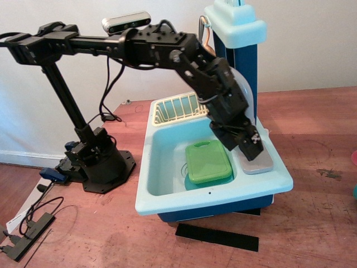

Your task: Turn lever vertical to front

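My gripper [245, 146] hangs low over the left end of the flat grey base plate [257, 165], on the right rim of the toy sink. Its black body covers the spot where the lever stands, so the lever is hidden. The dark fingers blend together and I cannot tell whether they are open or shut, or whether they touch anything. The curved grey faucet spout [246, 92] rises behind the arm.
The light-blue sink basin [167, 167] holds a green cutting board [208, 162] lying over a plate. A yellow dish rack [177, 109] sits at the back of the sink. A blue tower [237, 33] stands behind. The arm's base [100, 162] is at left. A black strip [217, 237] lies in front.
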Robot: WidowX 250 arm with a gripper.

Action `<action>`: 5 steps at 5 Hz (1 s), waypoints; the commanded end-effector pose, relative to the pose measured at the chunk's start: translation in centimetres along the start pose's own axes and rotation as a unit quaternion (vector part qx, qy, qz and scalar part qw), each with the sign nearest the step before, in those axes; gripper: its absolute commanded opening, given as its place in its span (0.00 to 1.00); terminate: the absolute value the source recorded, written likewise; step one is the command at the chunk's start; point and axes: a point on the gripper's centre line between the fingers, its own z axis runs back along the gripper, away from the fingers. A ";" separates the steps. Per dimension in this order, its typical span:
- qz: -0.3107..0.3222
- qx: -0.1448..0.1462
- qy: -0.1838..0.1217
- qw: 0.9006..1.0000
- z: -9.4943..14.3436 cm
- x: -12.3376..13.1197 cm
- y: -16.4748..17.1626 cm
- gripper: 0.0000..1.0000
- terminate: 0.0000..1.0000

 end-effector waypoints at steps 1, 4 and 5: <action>0.031 -0.027 -0.033 0.999 1.7 0.0 0.6 1.00 0.00; 0.081 -0.054 -0.073 0.993 0.6 0.8 0.2 1.00 0.00; 0.067 -0.053 -0.066 0.994 1.1 1.4 -0.5 1.00 0.00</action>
